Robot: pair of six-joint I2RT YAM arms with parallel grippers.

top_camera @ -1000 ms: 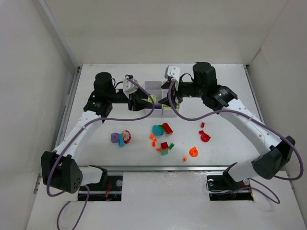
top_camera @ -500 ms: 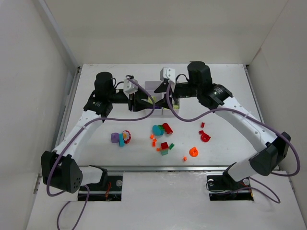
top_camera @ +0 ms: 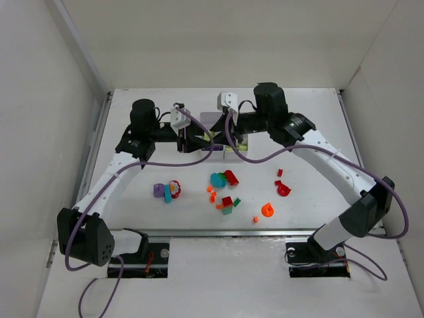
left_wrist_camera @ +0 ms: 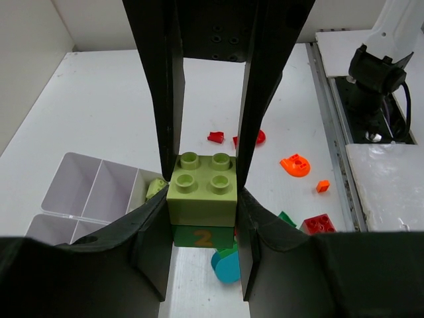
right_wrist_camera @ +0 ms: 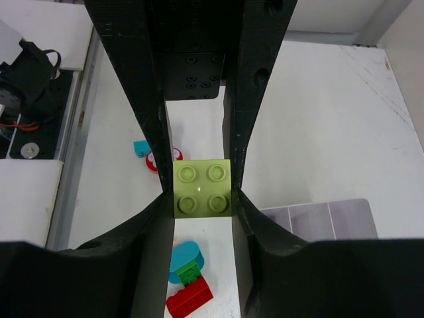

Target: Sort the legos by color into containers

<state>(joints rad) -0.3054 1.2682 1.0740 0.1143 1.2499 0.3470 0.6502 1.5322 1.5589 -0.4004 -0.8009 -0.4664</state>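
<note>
Lying just as they did a second ago, the loose legos (top_camera: 227,205) are scattered on the table (top_camera: 189,218) nearest the arm bases. An orange round piece (top_camera: 267,210) sits at 4 o'clock of the group, and a purple piece (top_camera: 158,191) at 9 o'clock. A green brick sits between a teal piece (top_camera: 216,179) and a red brick (top_camera: 231,177) at 12 o'clock.

Beyond them the left hand (left_wrist_camera: 203,199) has not shifted. It pinches a stack: a lime green brick (left_wrist_camera: 202,189) sitting on a dark green brick (left_wrist_camera: 202,236) marked 2.

The right arm has swung toward 9 o'clock since the earlier frame, bringing the right hand (right_wrist_camera: 202,192) close to the left one. Its fingers press against both sides of a four-stud lime brick (right_wrist_camera: 202,187). Whether that is the same brick the left hand holds cannot be told.

Farthest, at 12 o'clock of the pile, stands the white tray (left_wrist_camera: 86,185). From above it is largely covered by both hands and a purple cable (top_camera: 262,159). One compartment holds a lime piece (left_wrist_camera: 156,187).
</note>
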